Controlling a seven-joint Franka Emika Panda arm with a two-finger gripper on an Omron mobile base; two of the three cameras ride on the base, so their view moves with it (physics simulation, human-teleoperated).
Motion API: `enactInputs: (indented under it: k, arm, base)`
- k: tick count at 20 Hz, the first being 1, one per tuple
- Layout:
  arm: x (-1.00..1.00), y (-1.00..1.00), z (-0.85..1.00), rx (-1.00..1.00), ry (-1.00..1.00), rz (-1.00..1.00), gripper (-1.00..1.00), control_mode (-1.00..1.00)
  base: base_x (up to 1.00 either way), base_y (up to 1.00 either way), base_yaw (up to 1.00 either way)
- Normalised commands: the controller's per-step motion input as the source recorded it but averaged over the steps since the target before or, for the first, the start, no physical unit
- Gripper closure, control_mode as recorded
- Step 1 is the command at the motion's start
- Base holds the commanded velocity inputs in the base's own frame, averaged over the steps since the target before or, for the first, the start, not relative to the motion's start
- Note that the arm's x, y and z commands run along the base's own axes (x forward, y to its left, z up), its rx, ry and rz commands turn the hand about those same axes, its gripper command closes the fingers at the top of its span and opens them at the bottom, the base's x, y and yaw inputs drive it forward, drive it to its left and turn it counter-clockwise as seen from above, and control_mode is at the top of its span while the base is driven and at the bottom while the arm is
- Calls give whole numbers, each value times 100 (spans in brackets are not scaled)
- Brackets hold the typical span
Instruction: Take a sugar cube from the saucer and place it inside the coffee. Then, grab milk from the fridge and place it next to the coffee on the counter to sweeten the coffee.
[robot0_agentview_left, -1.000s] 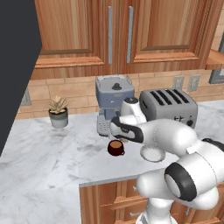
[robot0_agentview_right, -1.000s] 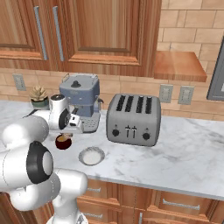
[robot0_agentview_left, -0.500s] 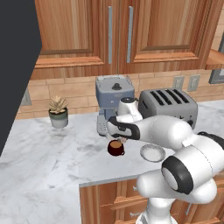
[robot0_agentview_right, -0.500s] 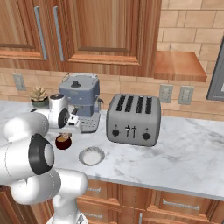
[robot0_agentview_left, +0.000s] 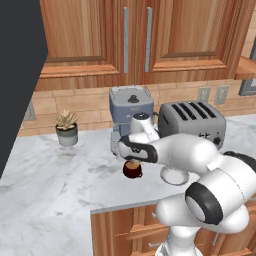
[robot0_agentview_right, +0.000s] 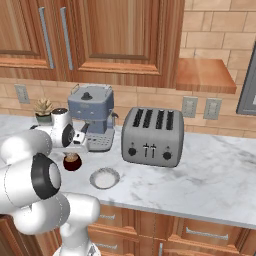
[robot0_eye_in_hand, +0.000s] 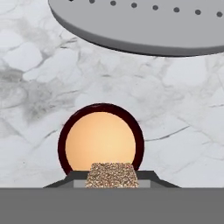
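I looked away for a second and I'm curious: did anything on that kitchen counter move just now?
Only the arm. Its end effector, shut on the small tan-brown sugar cube, has slid slightly leftward to hang squarely over the dark red mug of coffee. The cube is not yet dropped. The mug, saucer, silver toaster and grey-blue coffee machine stayed put.

You face wooden cabinets (robot0_agentview_right: 105, 35) | brick backsplash (robot0_agentview_right: 210, 15) | wall outlets (robot0_agentview_right: 201, 107) | wooden shelf (robot0_agentview_right: 205, 75).
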Motion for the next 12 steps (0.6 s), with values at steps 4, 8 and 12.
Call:
enactInputs:
  k: [4,8,12]
  arm:
    - [10,17,-9,0,0,0,100,-100]
    - [6,0,-26,0,1,0,100,-100]
    - [18,0,-22,0,1,0,100,-100]
  base:
    - [0,0,0]
    - [0,0,0]
    - [0,0,0]
